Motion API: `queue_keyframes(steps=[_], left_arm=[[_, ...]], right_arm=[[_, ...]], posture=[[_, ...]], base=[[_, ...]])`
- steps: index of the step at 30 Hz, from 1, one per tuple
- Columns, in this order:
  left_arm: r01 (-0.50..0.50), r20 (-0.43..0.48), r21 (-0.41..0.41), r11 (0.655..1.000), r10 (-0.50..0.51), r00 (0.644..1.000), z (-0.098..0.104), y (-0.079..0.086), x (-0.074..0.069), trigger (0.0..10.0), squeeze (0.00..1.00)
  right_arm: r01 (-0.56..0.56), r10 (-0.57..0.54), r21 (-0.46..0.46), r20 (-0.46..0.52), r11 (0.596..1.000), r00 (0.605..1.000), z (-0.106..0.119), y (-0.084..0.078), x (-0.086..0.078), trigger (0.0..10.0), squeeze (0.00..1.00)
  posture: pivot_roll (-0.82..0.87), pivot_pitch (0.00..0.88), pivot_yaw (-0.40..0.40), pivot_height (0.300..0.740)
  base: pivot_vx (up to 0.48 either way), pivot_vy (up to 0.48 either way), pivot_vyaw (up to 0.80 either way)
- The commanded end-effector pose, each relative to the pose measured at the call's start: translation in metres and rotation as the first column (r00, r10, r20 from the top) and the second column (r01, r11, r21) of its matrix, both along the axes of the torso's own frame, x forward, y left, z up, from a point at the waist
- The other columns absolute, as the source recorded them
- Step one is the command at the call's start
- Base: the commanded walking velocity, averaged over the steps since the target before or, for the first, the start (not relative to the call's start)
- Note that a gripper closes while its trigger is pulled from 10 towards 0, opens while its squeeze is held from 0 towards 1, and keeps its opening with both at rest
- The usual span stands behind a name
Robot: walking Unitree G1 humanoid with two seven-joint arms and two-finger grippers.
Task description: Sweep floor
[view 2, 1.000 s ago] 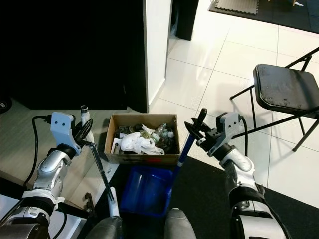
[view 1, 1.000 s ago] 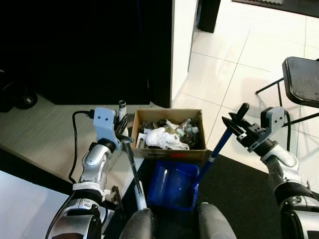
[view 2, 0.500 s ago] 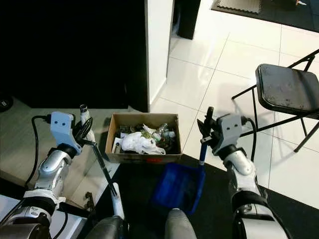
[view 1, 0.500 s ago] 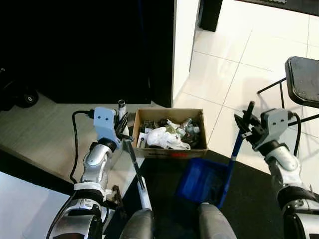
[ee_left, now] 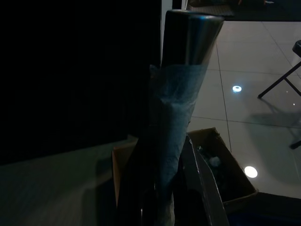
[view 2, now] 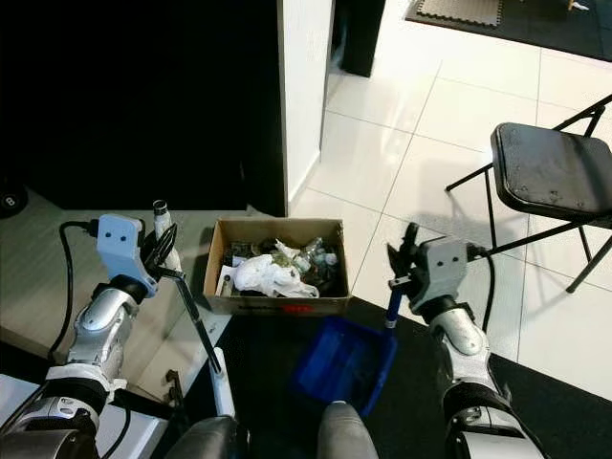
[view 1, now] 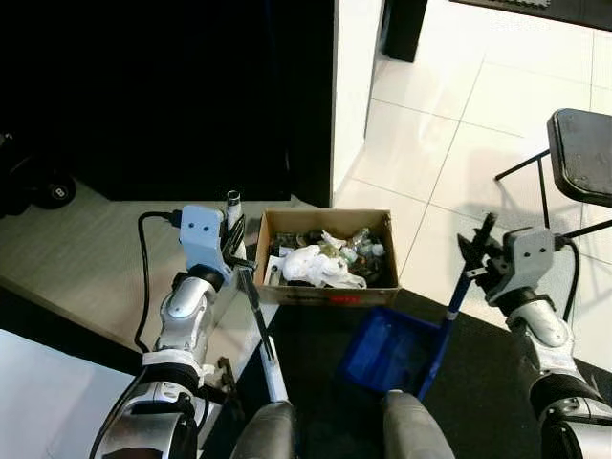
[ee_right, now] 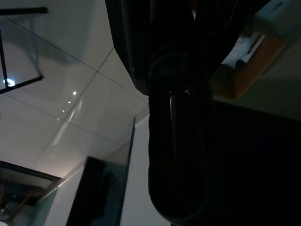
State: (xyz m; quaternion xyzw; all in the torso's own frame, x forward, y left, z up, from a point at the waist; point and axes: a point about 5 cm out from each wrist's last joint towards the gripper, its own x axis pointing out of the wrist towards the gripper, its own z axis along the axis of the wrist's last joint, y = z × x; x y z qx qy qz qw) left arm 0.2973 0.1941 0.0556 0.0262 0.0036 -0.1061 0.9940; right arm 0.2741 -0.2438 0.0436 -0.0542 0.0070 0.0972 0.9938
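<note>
From the left eye view, the left gripper [view 1: 234,251] sits at about 9 o'clock from the cardboard box [view 1: 328,285], its black fingers clamped around the broom handle [view 1: 251,301], which slants down toward 6 o'clock. The box holds crumpled white paper and mixed rubbish. At 3 o'clock the right gripper [view 1: 480,251] is closed on the top of the dustpan handle [view 1: 448,317], a blue pole dropping toward 7 o'clock to the blue dustpan [view 1: 390,349], which rests on the dark mat [view 1: 478,382] just below the box. A black folding chair [view 1: 579,143] stands at 2 o'clock on the white tile floor [view 1: 430,124].

The right eye view gives the same layout: broom handle [view 2: 191,320] at 8 o'clock of the box [view 2: 275,304], dustpan [view 2: 346,363] at 5 o'clock of it, near but apart.

In the left wrist view, the taped broom handle [ee_left: 176,113] rises between the dark fingers, with the box [ee_left: 221,174] beyond it.

The right wrist view is dim; the black grip of the dustpan handle [ee_right: 176,141] runs along the fingers, pale tile [ee_right: 61,99] and a corner of the box [ee_right: 249,61] behind.
</note>
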Motion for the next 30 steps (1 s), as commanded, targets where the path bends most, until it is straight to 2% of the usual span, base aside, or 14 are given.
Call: queue_keyframes(steps=[1, 6, 11, 12, 13, 14, 17, 21, 24, 26, 30], left_arm=[[-0.004, 0.016, -0.016, 1.0, 0.005, 1.0, 0.001, -0.002, 0.0, 10.0, 0.0], [-0.018, 0.012, -0.035, 0.999, 0.019, 1.0, 0.001, -0.002, 0.0, 10.0, 0.0], [-0.021, 0.012, -0.043, 0.999, 0.022, 1.0, 0.0, -0.001, -0.001, 10.0, 0.0], [-0.069, -0.021, -0.1, 0.993, 0.067, 0.998, -0.007, 0.006, -0.004, 10.0, 0.0], [-0.069, -0.021, -0.1, 0.993, 0.067, 0.998, -0.007, 0.006, -0.004, 10.0, 0.0], [-0.092, -0.031, -0.098, 0.991, 0.089, 0.996, -0.01, 0.012, -0.007, 10.0, 0.0], [-0.109, -0.033, -0.069, 0.992, 0.107, 0.994, -0.012, 0.02, -0.012, 10.0, 0.0], [-0.124, -0.023, -0.065, 0.99, 0.122, 0.992, -0.012, 0.024, -0.014, 10.0, 0.0], [-0.122, -0.02, -0.064, 0.99, 0.121, 0.992, -0.011, 0.025, -0.014, 10.0, 0.0], [-0.1, -0.012, -0.059, 0.993, 0.099, 0.995, -0.01, 0.024, -0.013, 10.0, 0.0], [-0.08, -0.004, -0.044, 0.996, 0.08, 0.997, -0.009, 0.022, -0.013, 10.0, 0.0]], right_arm=[[0.006, -0.007, 0.029, 0.041, 1.0, 0.999, 0.006, 0.001, 0.004, 10.0, 0.0], [0.011, -0.012, 0.026, 0.035, 1.0, 0.999, 0.006, 0.0, 0.005, 10.0, 0.0], [0.041, -0.045, 0.084, 0.044, 0.996, 0.998, 0.006, -0.002, 0.005, 10.0, 0.0], [0.155, -0.161, 0.211, 0.011, 0.965, 0.987, -0.002, -0.012, -0.001, 10.0, 0.0], [0.155, -0.161, 0.211, 0.011, 0.965, 0.987, -0.002, -0.012, -0.001, 10.0, 0.0], [0.221, -0.228, 0.238, 0.001, 0.946, 0.974, -0.005, -0.019, -0.006, 10.0, 0.0], [0.276, -0.284, 0.24, 0.003, 0.931, 0.959, -0.006, -0.026, -0.01, 10.0, 0.0], [0.277, -0.288, 0.236, 0.011, 0.931, 0.958, -0.004, -0.028, -0.011, 10.0, 0.0], [0.243, -0.252, 0.217, 0.015, 0.945, 0.968, -0.004, -0.026, -0.01, 10.0, 0.0], [0.181, -0.185, 0.153, 0.007, 0.971, 0.983, -0.004, -0.021, -0.008, 10.0, 0.0], [0.154, -0.154, 0.105, -0.003, 0.983, 0.988, -0.004, -0.02, -0.008, 10.0, 0.0]], posture=[[-0.01, 0.01, 0.025, 0.74], [-0.01, 0.008, 0.025, 0.74], [-0.01, 0.009, 0.025, 0.74], [0.0, 0.004, 0.028, 0.74], [0.0, 0.004, 0.028, 0.74], [0.0, 0.0, 0.031, 0.74], [-0.01, 0.0, 0.037, 0.74], [-0.01, 0.0, 0.038, 0.74], [-0.01, 0.0, 0.034, 0.74], [-0.01, 0.0, 0.03, 0.74], [-0.01, 0.0, 0.029, 0.74]], base=[[0.0, 0.0, 0.0], [0.0, 0.0, 0.0], [0.0, 0.0, 0.0], [0.0, 0.0, 0.0], [0.0, 0.0, 0.0], [0.0, 0.0, 0.0], [0.0, 0.0, 0.0], [0.0, 0.0, 0.0], [0.0, 0.0, 0.0], [0.0, 0.0, 0.0], [0.0, 0.0, 0.0]])
